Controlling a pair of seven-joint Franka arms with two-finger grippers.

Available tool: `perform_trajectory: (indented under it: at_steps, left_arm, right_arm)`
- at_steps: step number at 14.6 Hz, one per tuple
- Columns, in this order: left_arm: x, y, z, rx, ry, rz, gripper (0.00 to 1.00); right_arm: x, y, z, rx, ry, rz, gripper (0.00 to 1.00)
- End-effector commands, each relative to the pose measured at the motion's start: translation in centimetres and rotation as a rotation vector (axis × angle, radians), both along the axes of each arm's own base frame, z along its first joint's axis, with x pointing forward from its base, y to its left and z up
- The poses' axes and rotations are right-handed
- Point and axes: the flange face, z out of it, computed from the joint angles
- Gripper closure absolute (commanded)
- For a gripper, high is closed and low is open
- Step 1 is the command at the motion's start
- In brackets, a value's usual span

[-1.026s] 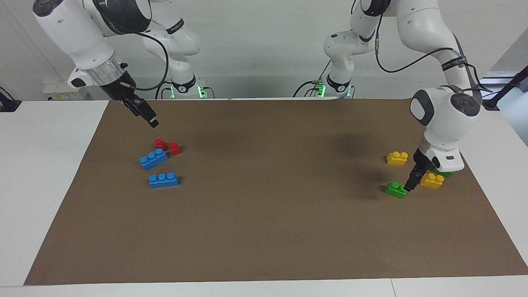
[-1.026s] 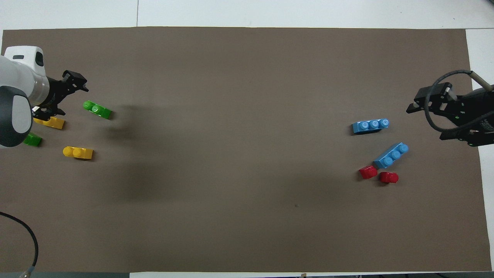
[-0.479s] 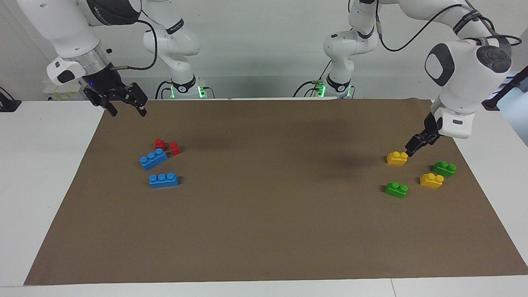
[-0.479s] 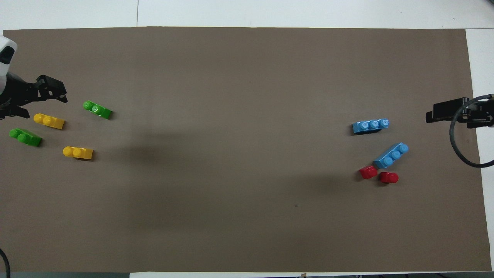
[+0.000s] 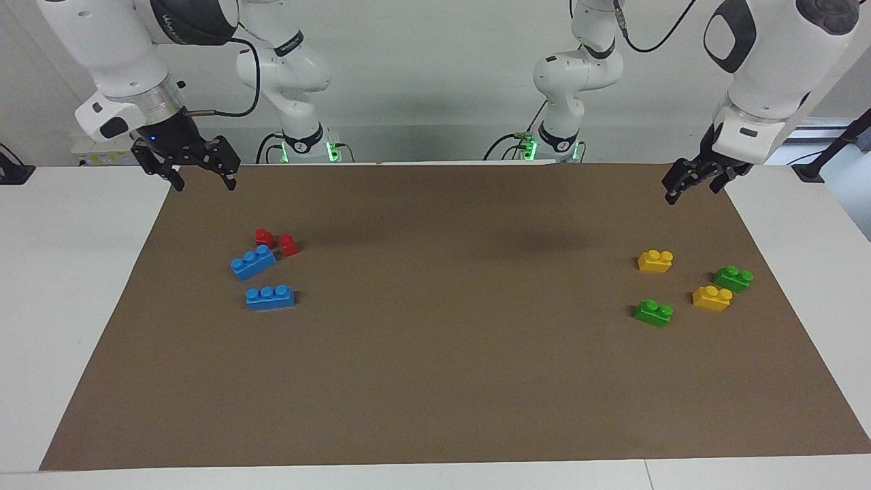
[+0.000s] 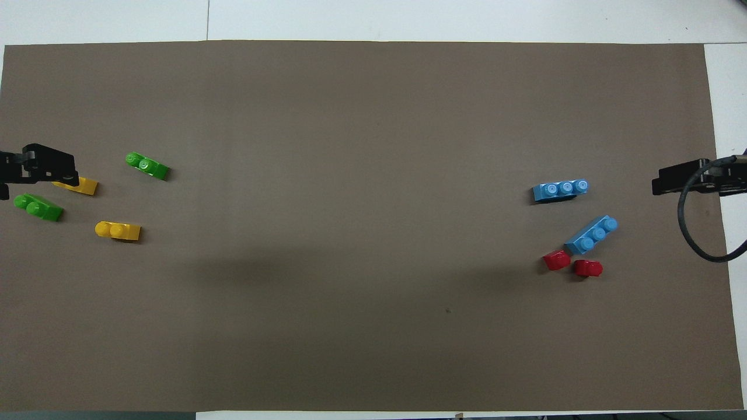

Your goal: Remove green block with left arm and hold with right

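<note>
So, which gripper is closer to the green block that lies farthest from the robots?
Left. The left gripper is raised over the mat's edge at the green block's end of the table; the right gripper is up at the other end.

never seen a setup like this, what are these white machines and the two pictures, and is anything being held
These are two white robot arms bolted at one edge of a table covered by a brown mat. Each ends in a black two-finger hand. One picture looks across the table at the robots; the other looks steeply down from above their end.

The left hand hangs open over the mat's edge, at the end with two green blocks and two yellow blocks. The right hand hangs open at the other end, near two blue bricks and two red pieces.

Nothing is held: every brick lies loose on the mat, none stacked.
</note>
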Motion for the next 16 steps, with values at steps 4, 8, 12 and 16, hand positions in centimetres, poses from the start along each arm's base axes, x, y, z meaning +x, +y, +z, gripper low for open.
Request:
perform_trajectory:
  at_steps: [4,8,12,16]
  left_arm:
    - [-2.5,-0.6,1.8,-0.055,0.021,-0.1,0.0]
    - [-2.5,-0.5,2.0,-0.089,0.011,-0.09,0.0]
    - [-2.5,-0.6,2.0,-0.089,0.011,-0.093,0.0]
    - [-2.5,-0.7,2.0,-0.089,0.012,-0.096,0.0]
  right_arm:
    - [-0.2,0.0,0.1,-0.03,0.019,0.028,0.0]
    - [-0.2,-0.1,-0.1,-0.051,0.024,0.038,0.0]
    - [-0.1,-0.1,-0.1,-0.052,0.023,0.067,0.0]
    - [-0.2,-0.1,-0.1,-0.052,0.023,0.072,0.0]
